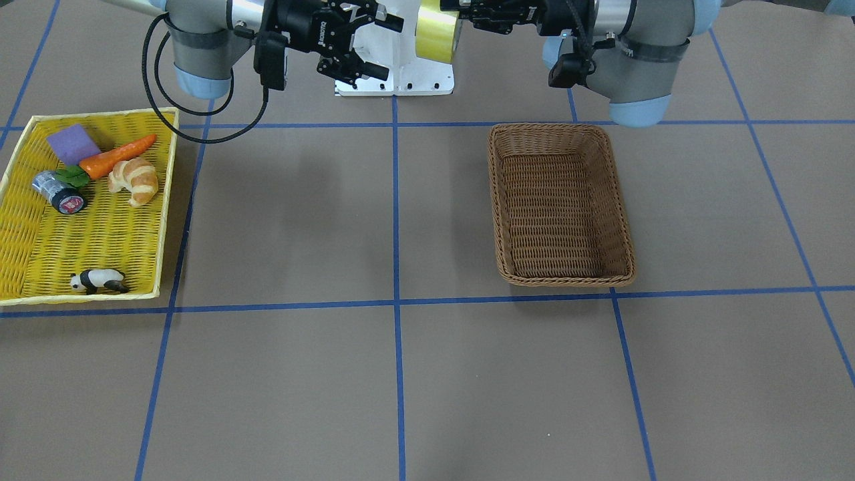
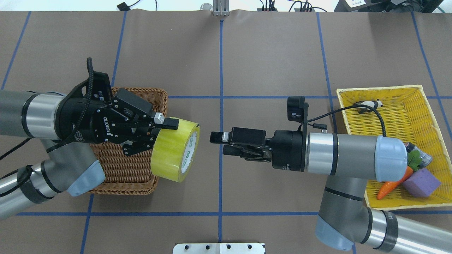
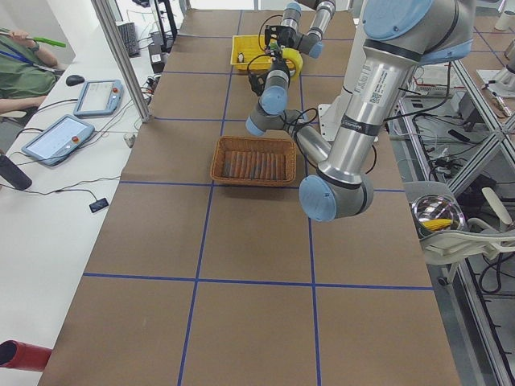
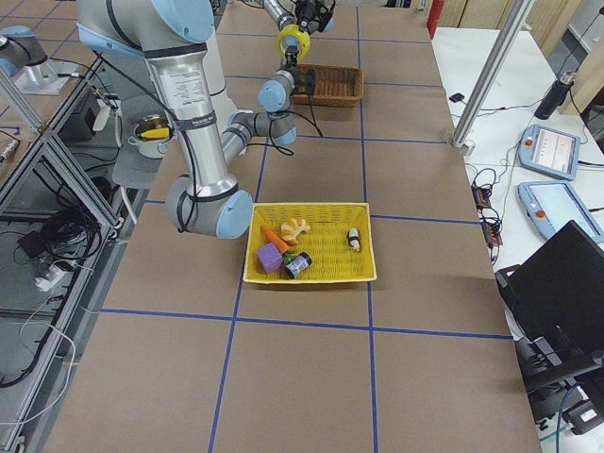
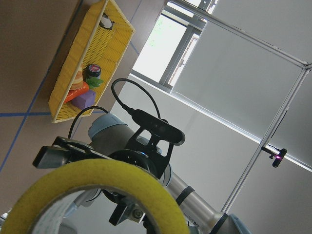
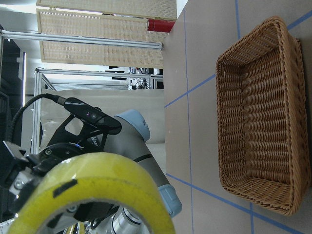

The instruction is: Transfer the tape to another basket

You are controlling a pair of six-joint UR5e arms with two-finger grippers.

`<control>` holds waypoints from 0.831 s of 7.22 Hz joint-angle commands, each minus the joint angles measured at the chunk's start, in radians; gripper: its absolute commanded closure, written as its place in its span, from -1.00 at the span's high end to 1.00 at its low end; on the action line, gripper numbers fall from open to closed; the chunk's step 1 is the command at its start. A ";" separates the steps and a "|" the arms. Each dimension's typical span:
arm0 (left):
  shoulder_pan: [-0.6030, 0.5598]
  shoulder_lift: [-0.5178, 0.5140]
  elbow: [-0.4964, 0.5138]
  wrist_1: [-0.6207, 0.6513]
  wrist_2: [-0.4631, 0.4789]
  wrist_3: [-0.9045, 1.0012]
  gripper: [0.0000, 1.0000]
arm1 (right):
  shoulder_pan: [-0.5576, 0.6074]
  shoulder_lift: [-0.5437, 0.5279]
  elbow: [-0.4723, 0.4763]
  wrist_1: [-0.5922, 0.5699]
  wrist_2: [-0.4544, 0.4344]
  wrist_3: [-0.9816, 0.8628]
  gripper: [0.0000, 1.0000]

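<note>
Tape (image 1: 437, 32) hangs in the air in the front-facing view, toward the robot-side edge of the desk and near that edge's middle. The left gripper (image 1: 462, 13) pinches it, reaching in from the view's right. The right gripper (image 1: 382, 45) faces the roll from the other side with its fingers spread, apart from it. The basket (image 1: 568, 279) stands on the desk between the middle and the left end, nearer the operators' edge than the tape. A yellow tray (image 1: 167, 200) lies toward the right end, holding a carrot (image 1: 117, 157), a croissant (image 1: 135, 180), a purple block (image 1: 72, 143), a silver cylinder (image 1: 60, 192) and a toy panda (image 1: 99, 280).

From overhead, the roll's grey-white core faces the right gripper across a clear gap. One left finger lies over the roll's outer yellow face. The roll overlaps the basket's side nearest the desk's middle, but its height cannot be read there.

From the left end, the basket sits on the desk under the near arm, and the tape is hard to tell from the yellow tray behind it.

From the right end, the tape shows as a yellow ring raised on the far arm, robot-side of the basket.

In the left wrist view, the roll's rim fills the bottom, with the right gripper behind it and the tray beyond.

In the right wrist view, the roll is at lower left with the left gripper behind it, and the basket is on the desk at right.
</note>
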 commanded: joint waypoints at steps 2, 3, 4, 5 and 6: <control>-0.153 0.037 0.008 0.121 -0.024 0.140 -1.00 | 0.271 -0.089 -0.046 -0.092 0.169 -0.248 1.00; -0.210 0.037 0.005 0.259 -0.114 0.296 -1.00 | 0.376 -0.096 -0.052 -0.201 0.209 -0.373 1.00; -0.238 0.087 -0.006 0.316 -0.118 0.462 -1.00 | 0.459 -0.087 -0.037 -0.401 0.229 -0.559 1.00; -0.257 0.147 -0.006 0.352 -0.118 0.597 -1.00 | 0.516 -0.081 -0.023 -0.567 0.258 -0.723 1.00; -0.258 0.190 -0.006 0.396 -0.114 0.709 -1.00 | 0.583 -0.074 -0.021 -0.707 0.300 -0.832 1.00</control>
